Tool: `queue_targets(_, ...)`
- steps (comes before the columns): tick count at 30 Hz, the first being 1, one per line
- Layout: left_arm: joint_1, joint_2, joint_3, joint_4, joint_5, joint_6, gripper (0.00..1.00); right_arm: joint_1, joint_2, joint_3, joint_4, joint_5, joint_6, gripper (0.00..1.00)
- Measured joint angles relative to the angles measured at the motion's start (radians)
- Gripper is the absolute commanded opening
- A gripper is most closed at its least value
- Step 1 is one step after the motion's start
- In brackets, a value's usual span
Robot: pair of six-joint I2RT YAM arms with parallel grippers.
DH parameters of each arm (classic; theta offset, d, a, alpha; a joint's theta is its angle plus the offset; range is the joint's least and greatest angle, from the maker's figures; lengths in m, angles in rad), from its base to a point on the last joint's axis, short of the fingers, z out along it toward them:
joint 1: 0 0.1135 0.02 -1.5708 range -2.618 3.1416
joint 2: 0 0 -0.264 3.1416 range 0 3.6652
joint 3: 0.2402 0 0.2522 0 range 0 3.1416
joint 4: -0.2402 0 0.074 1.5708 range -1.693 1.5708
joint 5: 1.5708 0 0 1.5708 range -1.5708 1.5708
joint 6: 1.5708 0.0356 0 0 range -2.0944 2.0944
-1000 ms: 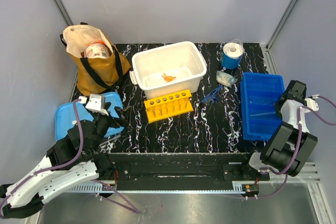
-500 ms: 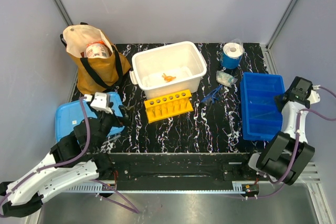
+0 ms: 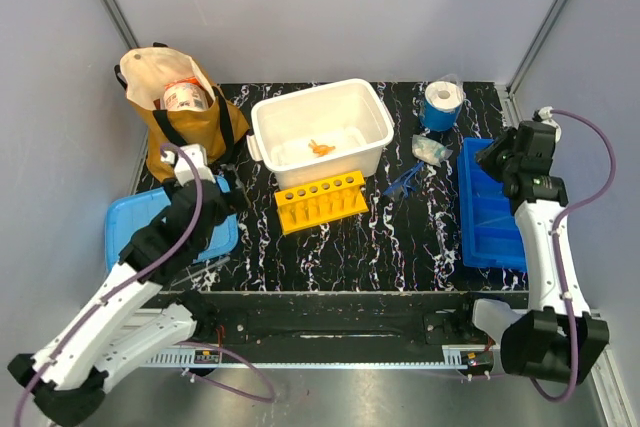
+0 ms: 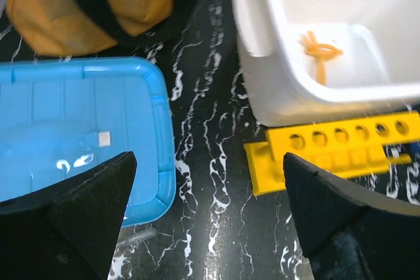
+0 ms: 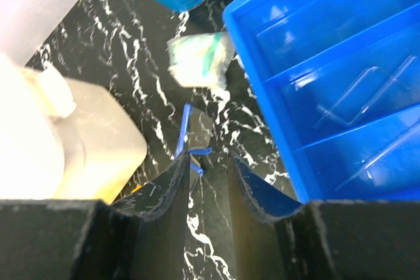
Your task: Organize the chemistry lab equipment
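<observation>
Right fingers [image 5: 164, 191]: now slightly apart, empty, swung toward the safety glasses [image 5: 187, 132] lying on the desk [image 3: 400, 237], left of the blue tray [image 3: 490, 217]
Left fingers [image 4: 85, 195]: wide apart, empty
Next: pickup likely

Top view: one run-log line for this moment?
left gripper: open, empty | right gripper: narrowly open, empty, aimed at safety glasses | clear tubes: in blue tray | orange piece: in white tub
</observation>
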Motion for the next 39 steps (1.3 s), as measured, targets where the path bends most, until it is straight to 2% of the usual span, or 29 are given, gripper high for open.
queue_targets(2,0.129,0.042,0.015,-0.012,0.075,-0.043,0.9,0.04,-0.028,-0.016,0.008,-0.006,-0.001,0.35)
queue_targets(4,0.268,0.075,0.015,-0.035,0.163,-0.111,0.74,0.075,-0.048,-0.034,0.015,-0.023,-0.001,0.34)
queue_targets(6,0.395,0.098,0.004,-0.058,0.244,-0.195,0.65,0.108,-0.061,-0.053,0.018,-0.047,-0.001,0.35)
queue_targets(10,0.528,0.061,-0.057,-0.126,0.302,-0.397,0.61,0.152,-0.087,-0.091,0.021,-0.093,-0.001,0.35)
queue_targets(16,0.562,0.022,-0.094,-0.36,0.283,-0.779,0.57,0.167,-0.157,-0.131,0.025,-0.143,-0.008,0.36)
queue_targets(22,0.582,0.061,-0.194,-0.452,0.312,-1.004,0.56,0.167,-0.191,-0.151,0.035,-0.167,-0.019,0.36)
queue_targets(28,0.606,-0.03,-0.299,-0.458,0.322,-1.116,0.53,0.167,-0.204,-0.174,0.04,-0.183,-0.027,0.36)
queue_targets(35,0.633,-0.003,-0.386,-0.41,0.381,-1.17,0.44,0.167,-0.207,-0.186,0.042,-0.184,-0.03,0.36)
queue_targets(39,0.636,0.009,-0.389,-0.407,0.39,-1.2,0.43,0.167,-0.207,-0.186,0.046,-0.184,-0.031,0.36)
